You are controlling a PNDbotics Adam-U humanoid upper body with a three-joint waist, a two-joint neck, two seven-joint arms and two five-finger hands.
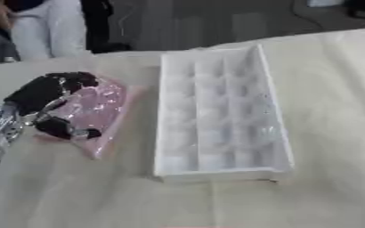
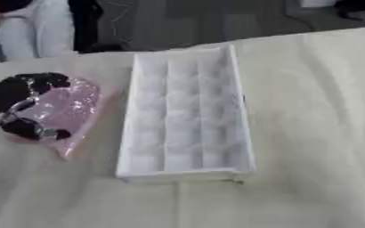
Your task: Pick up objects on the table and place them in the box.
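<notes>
A table draped in a pale cream cloth filled most of the view, its far edge running askew from lower left to upper right; beyond it lay dark grey flooring, w/ someone in white trousers sitting at the top-left corner, clear of the work. Near the centre of the cloth sat the box, a long white tray-like container divided into rows of shallow compartments, its length running away from the camera & its near wall toward the robot. Nothing could be made out inside the compartments. Just left of the box, almost touching its long side, was a pink, glossy packet (contents too blurred to identify), tilted slightly. The robot's left arm entered from the lower-left edge, silver joints showing at the wrist, & the black left hand rested on top of the packet: fingers curled over its far-left part, thumb hooked at the near-left edge, so the hand appeared nearly wide open over the pink packet. Whether the packet had left the cloth couldn't be told. The packet remained outside the box, beside it. The right hand appeared in neither eye view.
</notes>
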